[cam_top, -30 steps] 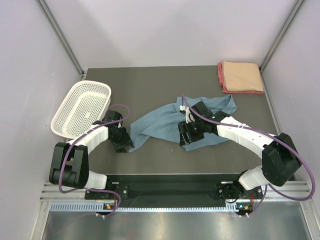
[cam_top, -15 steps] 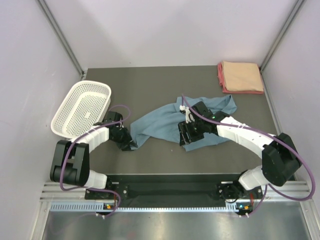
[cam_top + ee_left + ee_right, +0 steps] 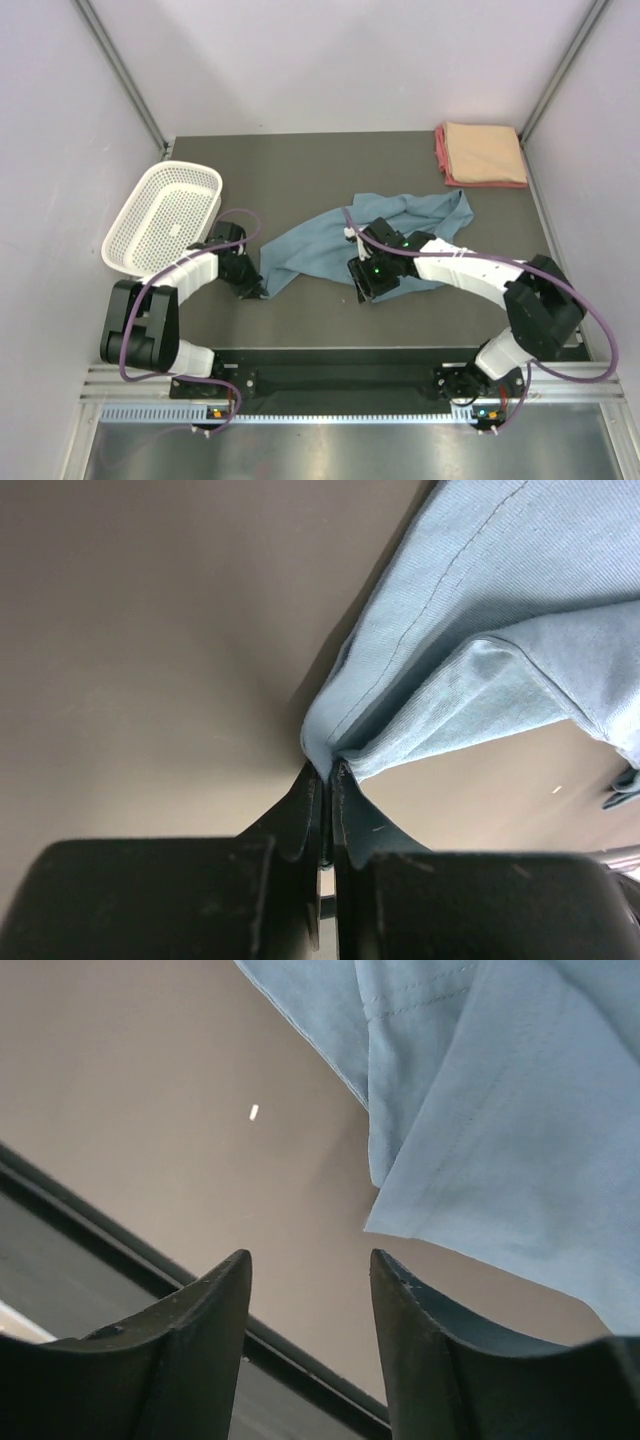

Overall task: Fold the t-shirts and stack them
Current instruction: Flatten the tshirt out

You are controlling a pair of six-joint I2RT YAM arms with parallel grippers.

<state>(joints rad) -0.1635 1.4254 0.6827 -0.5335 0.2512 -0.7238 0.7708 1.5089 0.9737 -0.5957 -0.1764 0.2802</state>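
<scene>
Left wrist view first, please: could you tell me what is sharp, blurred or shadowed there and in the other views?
Left wrist: blue-grey t-shirt weave and stitching sharp, left gripper dark and soft, shadow under the cloth edge. Right wrist: hem sharp, right gripper dim. Top external: even light, no glare.

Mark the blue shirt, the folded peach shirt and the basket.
blue-grey t-shirt (image 3: 310, 245): top view, left half.
folded peach t-shirt (image 3: 484, 152): top view, top face.
white mesh basket (image 3: 165, 215): top view, bare floor.

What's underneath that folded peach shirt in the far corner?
A pink-red folded shirt lies under the peach shirt; only its left and near edges peek out. The rest of it, and anything beneath, is covered.
</scene>
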